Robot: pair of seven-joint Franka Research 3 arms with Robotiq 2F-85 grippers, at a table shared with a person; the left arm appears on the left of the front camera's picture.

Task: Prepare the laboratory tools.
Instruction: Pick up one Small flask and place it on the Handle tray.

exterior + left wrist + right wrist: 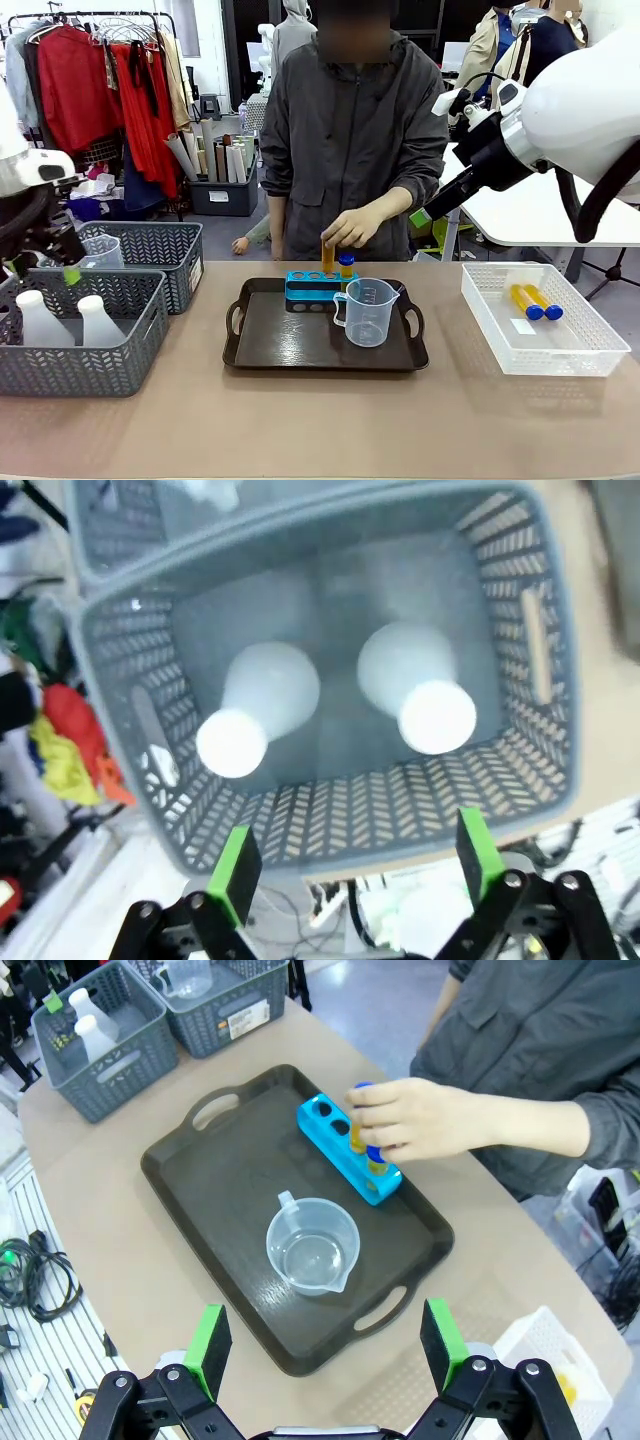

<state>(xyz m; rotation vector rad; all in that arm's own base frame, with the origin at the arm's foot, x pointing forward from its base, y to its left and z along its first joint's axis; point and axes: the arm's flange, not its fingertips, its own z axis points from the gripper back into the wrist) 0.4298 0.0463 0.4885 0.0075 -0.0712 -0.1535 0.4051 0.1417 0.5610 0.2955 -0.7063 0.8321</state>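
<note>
On the dark brown tray stand a clear handled beaker and a small blue rack. One blue-capped yellow-orange tube sits in the rack, and the person's hand holds a second tube at a hole. Two more tubes lie in the white basket. Two translucent white flasks stand in the near grey basket. My left gripper hangs open above them. High over the tray, my right gripper is open and holds nothing.
A second grey basket behind the first holds another clear beaker. The person stands at the far edge, behind the tray. A white table is at the back right. Bare tabletop lies between the tray and both baskets.
</note>
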